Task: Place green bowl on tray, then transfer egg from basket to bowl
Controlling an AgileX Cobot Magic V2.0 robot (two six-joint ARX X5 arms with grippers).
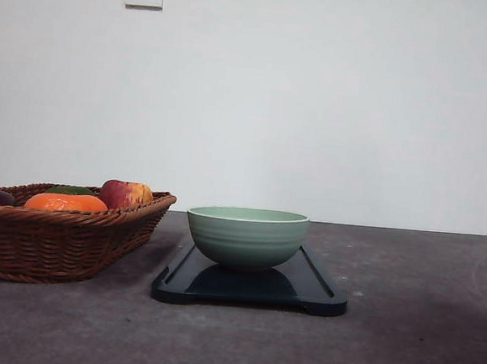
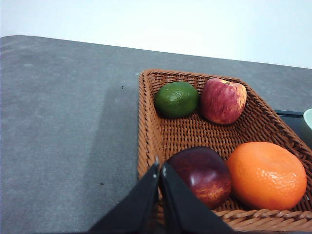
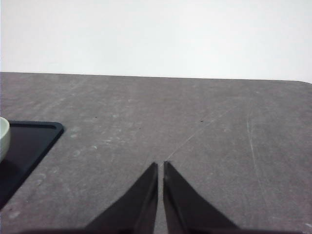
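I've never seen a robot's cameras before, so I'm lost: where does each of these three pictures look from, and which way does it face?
Front view: faces forward, low over the table, at the green bowl on the tray beside the basket.
Left wrist view: sits on the left arm, looking down past the shut left gripper into the basket of fruit.
Right wrist view: sits on the right arm, over the shut right gripper, bare table ahead.
Shared: the bowl and tray appear at an edge of both wrist views.

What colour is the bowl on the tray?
The bowl is pale sage green with a lighter rim, clearest in the front view.
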